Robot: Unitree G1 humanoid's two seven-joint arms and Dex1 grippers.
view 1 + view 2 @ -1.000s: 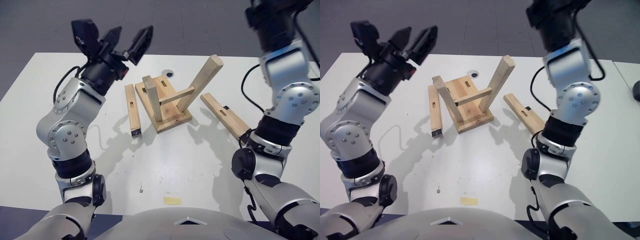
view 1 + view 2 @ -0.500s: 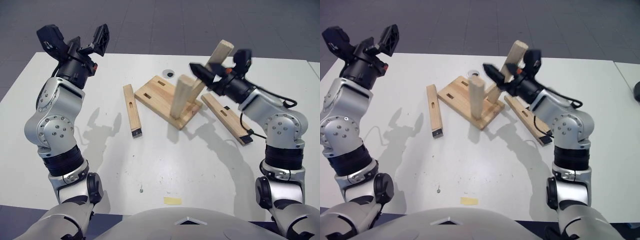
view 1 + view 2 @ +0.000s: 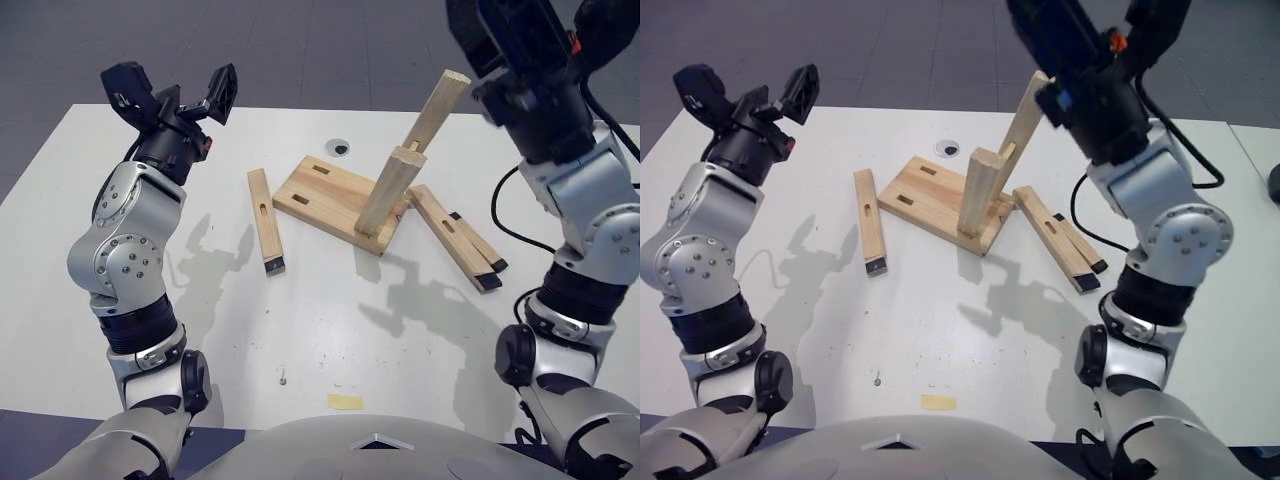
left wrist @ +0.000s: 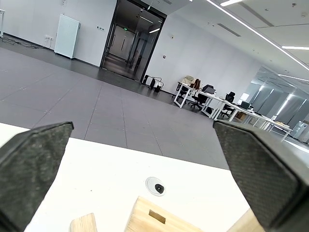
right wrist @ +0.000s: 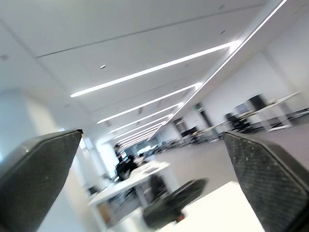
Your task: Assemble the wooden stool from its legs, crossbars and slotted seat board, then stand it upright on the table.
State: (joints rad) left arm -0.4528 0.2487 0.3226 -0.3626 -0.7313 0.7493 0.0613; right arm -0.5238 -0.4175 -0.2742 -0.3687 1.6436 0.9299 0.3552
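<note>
Both arms are up off the white desk (image 3: 330, 330) right now. The left hand (image 3: 175, 90) hangs over the far left of it with its two black fingers spread wide and nothing between them. The right hand (image 3: 1102, 25) is lifted high above the right side, also wide open and empty, and aimed away from the desk. The pale rectangular slotted seat board (image 3: 325, 190) lies flat in the middle, one of them. Two square wooden legs stand in it: a nearer one (image 3: 385, 195) and a taller, leaning one (image 3: 435, 110) behind. A short piece seems to join them, though I can't be sure. That leaves three loose sticks. A single slotted wooden leg (image 3: 264, 218) lies just left of the board, its long axis running almost straight toward the robot. A long wooden bar (image 3: 448, 236) and a shorter one (image 3: 478, 242) lie side by side on the board's right, angled outward. The key relation: the lone leg sits below and inward of the left hand, well apart from it. It looks like the left arm's pick, a descent with the fingers across the leg's width.
</note>
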